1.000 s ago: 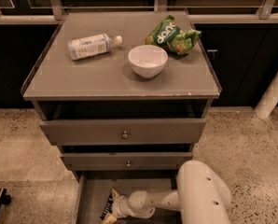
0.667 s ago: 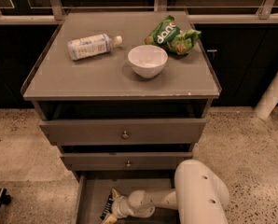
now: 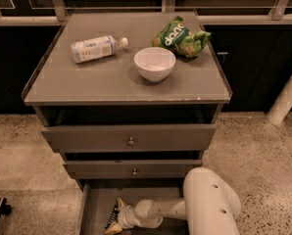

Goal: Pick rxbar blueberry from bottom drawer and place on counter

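Observation:
The bottom drawer [image 3: 94, 214] is pulled open at the foot of the grey cabinet. My gripper [image 3: 114, 216] reaches down into its left part from the white arm [image 3: 205, 204] at the lower right. A small dark bar with white lettering, the rxbar blueberry [image 3: 112, 214], lies on the drawer floor right at the gripper's tip, partly covered by it. The counter [image 3: 87, 82] is the flat grey top of the cabinet, well above the gripper.
On the counter lie a white bottle [image 3: 94, 48] on its side, a white bowl [image 3: 155, 63] and a green snack bag [image 3: 181, 37]. The two upper knobbed drawers [image 3: 130, 138] stand slightly open above the gripper. A white post [image 3: 288, 94] stands at the right.
The white arm's bulky part has shifted slightly left. The gripper stays at the same spot in the bottom drawer, at the dark bar.

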`<state>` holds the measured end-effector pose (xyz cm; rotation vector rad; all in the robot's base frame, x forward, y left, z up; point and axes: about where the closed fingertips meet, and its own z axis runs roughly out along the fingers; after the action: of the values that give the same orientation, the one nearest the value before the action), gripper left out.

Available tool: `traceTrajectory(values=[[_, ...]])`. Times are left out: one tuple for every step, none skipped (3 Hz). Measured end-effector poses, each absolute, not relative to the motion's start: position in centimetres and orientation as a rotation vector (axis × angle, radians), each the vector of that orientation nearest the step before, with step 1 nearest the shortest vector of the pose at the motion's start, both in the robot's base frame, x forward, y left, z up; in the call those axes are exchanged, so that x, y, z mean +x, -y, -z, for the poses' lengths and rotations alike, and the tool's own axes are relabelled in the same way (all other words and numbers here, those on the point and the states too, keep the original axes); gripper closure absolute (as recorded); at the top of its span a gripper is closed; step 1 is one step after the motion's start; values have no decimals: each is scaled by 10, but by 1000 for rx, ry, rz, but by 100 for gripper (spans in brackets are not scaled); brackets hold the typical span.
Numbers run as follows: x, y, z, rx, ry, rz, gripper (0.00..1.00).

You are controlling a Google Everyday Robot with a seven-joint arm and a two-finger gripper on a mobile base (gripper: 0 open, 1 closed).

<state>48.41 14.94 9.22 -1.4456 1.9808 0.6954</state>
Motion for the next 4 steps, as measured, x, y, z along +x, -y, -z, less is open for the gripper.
traceTrajectory(values=[[484, -149, -92, -1446, -1981, -696, 64], [484, -149, -92, -1446, -1981, -696, 87], [484, -149, -100, -1446, -1981, -696, 100], [487, -143, -128, -1444, -1953, -700, 100]])
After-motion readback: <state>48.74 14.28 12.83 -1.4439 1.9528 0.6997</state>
